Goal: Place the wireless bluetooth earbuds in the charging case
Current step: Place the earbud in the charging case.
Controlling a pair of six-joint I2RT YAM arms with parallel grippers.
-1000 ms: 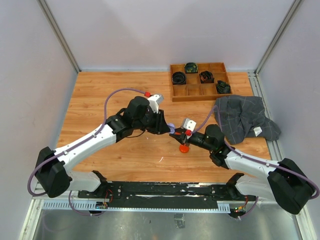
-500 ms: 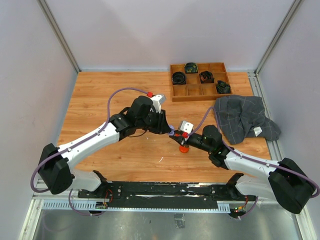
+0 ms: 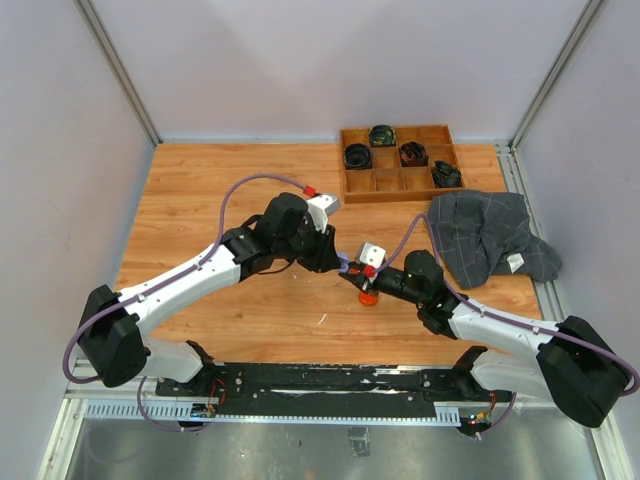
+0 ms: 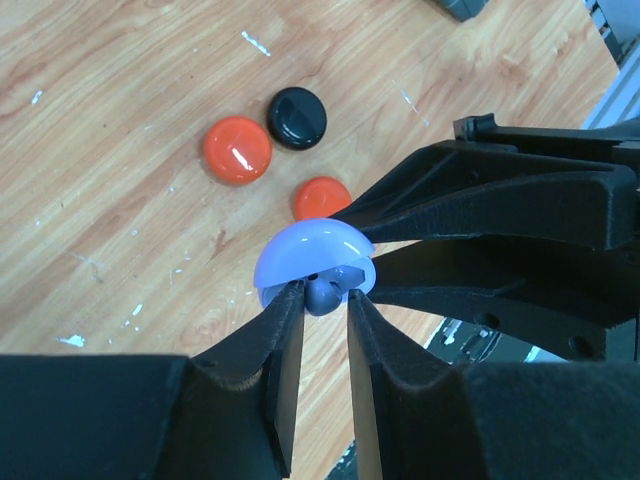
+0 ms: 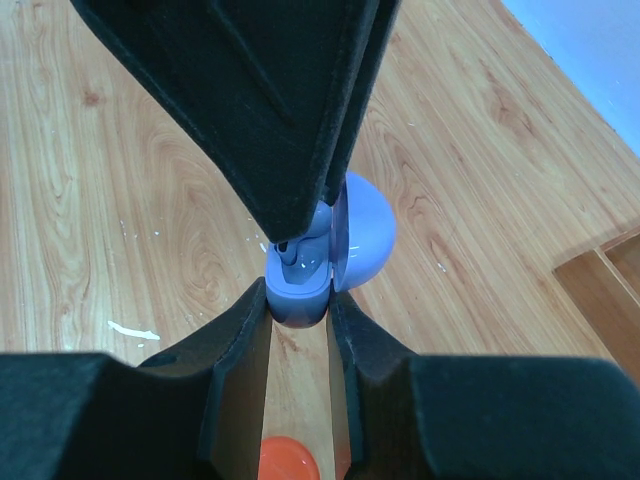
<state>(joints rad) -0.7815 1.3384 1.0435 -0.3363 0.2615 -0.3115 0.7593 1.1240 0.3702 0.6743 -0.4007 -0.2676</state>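
Observation:
My right gripper (image 5: 298, 305) is shut on the base of a pale lilac charging case (image 5: 298, 287), holding it above the table with its round lid (image 5: 366, 238) swung open. My left gripper (image 4: 325, 293) is shut on a small lilac-grey earbud (image 4: 323, 298) and has it at the case's open mouth (image 4: 312, 262). In the right wrist view the left fingers (image 5: 290, 120) come down from above into the case. In the top view the two grippers (image 3: 337, 259) (image 3: 353, 275) meet at mid-table. Other earbuds are not in view.
On the wood below lie a round orange case (image 4: 237, 150), a black one (image 4: 297, 117) and a smaller orange piece (image 4: 322, 197). A wooden compartment tray (image 3: 400, 185) with dark items stands at the back right. A grey cloth (image 3: 490, 238) lies right of the arms.
The left arm has come down a little, bringing its fingertips onto the held case. The right arm has come down slightly too.

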